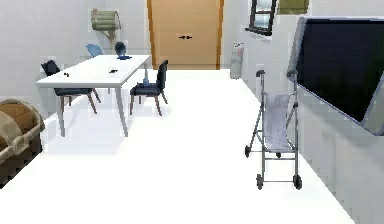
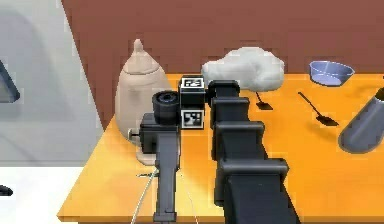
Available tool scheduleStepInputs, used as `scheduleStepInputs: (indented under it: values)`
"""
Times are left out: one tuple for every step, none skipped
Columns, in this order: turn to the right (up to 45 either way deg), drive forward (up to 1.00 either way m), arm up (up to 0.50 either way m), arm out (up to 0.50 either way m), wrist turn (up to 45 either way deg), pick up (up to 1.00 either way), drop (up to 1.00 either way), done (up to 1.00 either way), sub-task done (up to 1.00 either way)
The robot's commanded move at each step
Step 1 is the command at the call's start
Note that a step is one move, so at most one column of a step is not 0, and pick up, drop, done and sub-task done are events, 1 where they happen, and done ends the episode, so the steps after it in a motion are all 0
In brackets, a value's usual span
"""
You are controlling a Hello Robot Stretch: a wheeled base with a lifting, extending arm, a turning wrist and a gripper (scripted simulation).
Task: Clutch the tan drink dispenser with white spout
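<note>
Tan dispenser (image 2: 140, 88) near tool (image 2: 155, 180); bowl (image 2: 330, 72) contents unclear.

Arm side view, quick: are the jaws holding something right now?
Jaws: cannot tell whether they hold anything; the tan drink dispenser stands on the orange table close by them.

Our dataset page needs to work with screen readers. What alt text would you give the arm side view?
The robot's dark arm reaches over an orange table, its gripper near a tan drink dispenser with a white spout; whether it holds anything is unclear. On the table also lie a white crumpled lump, two dark spoons and a blue-grey bowl.
</note>
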Motion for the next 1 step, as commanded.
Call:
scheduleStepInputs:
  values:
    - [0.0,0.0,0.0,0.0,45.0,0.0,0.0,0.0,0.0]
